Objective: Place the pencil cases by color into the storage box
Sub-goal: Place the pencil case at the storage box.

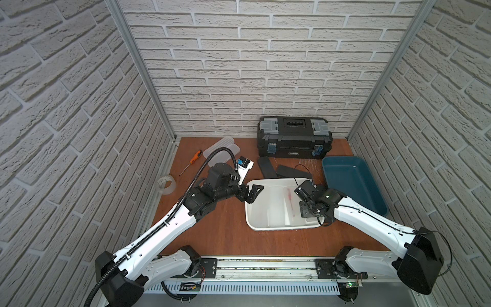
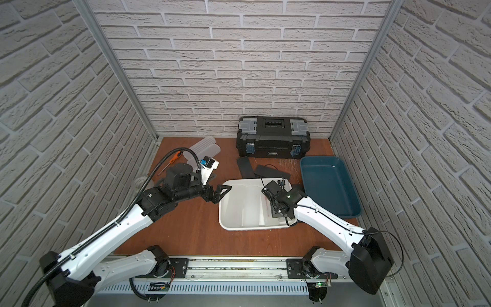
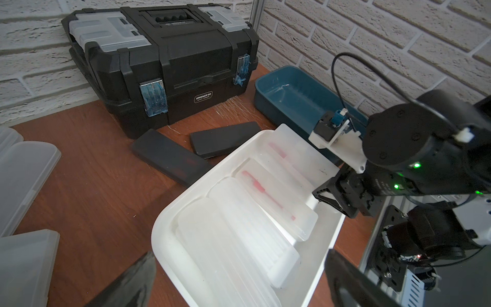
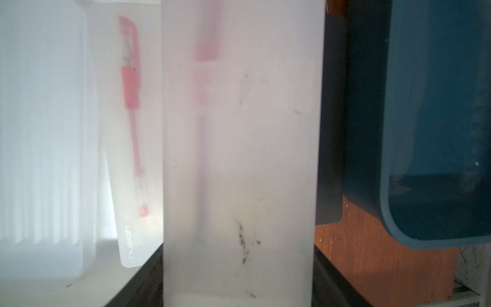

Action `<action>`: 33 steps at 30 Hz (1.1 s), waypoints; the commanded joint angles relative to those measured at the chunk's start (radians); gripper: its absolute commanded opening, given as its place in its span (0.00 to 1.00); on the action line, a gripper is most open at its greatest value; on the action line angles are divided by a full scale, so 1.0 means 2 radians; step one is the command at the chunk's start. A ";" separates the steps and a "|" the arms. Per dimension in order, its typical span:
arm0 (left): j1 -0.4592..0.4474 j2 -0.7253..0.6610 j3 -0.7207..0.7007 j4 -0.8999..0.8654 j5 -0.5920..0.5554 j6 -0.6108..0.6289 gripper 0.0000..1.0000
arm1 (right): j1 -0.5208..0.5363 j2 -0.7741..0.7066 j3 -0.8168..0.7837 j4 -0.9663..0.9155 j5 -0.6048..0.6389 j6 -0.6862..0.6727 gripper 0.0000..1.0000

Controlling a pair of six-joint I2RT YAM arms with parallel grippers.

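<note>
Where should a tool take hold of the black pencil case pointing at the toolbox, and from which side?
Probably from straight above, pinching across its narrow width near the middle: the black pencil case lies flat and thin on the table, and its ends sit close to the toolbox and the white bin.

The white-and-black left arm (image 1: 170,220) reaches forward and inward, wrist roughly level, its black parallel left gripper (image 1: 253,195) spread wide and holding nothing. The white-and-black right arm (image 1: 372,218) angles inward from the opposite side, wrist bent downward, its right gripper (image 1: 301,200) clamped on a frosted translucent white plastic pencil case (image 4: 239,159)
</note>
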 commanded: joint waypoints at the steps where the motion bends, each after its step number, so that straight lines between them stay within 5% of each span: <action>1: -0.001 0.005 -0.006 0.043 0.010 0.008 0.98 | -0.007 0.010 0.000 0.022 -0.010 -0.015 0.66; 19: -0.001 0.044 0.009 0.056 0.003 0.017 0.98 | -0.033 0.090 0.025 -0.003 0.028 -0.046 0.67; 33: -0.001 0.066 0.029 0.048 0.001 0.019 0.98 | -0.055 0.127 0.025 0.047 -0.021 -0.076 0.70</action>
